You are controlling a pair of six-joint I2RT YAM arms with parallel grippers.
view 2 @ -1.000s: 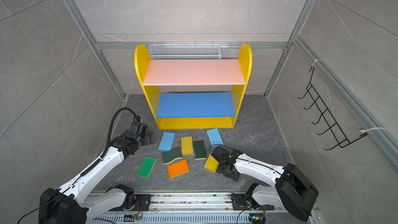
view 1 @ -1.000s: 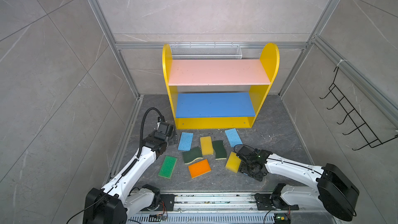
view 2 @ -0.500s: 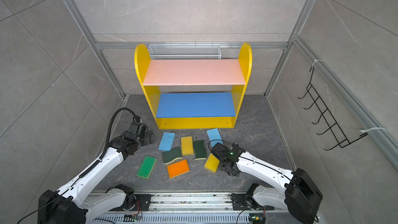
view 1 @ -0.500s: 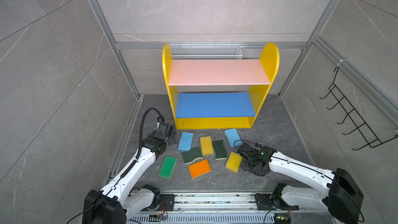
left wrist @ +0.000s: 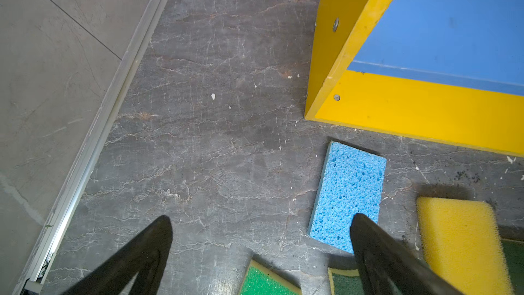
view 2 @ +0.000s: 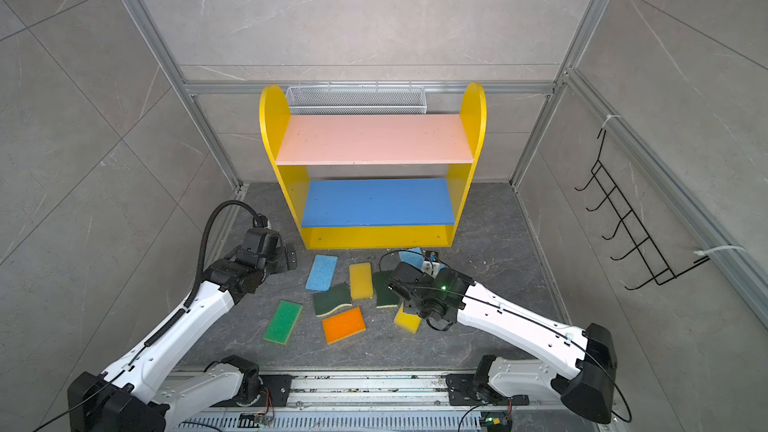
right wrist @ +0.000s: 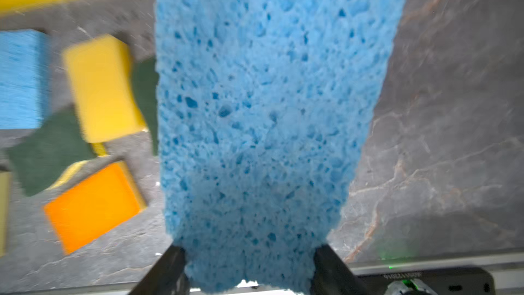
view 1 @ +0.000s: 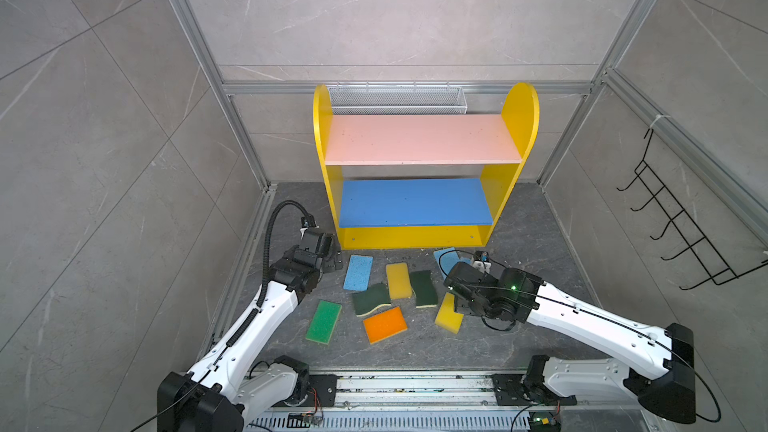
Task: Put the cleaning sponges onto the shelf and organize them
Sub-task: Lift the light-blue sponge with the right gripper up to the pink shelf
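Just before the yellow shelf (view 1: 415, 236), my right gripper (right wrist: 249, 251) pinches a porous, pitted light blue sponge (right wrist: 269, 109) by its short edge, while my left gripper (left wrist: 262, 219) spreads wide above veined grey floor (left wrist: 198, 151).

Only blurred, illegible print (right wrist: 402, 276) shows on a black housing (right wrist: 453, 280).

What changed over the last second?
The right gripper swung from beside the yellow sponge toward the shelf. Its jaws closed on one end of the blue sponge, which it now holds. The left gripper rose slightly with jaws open. Nothing else moved.
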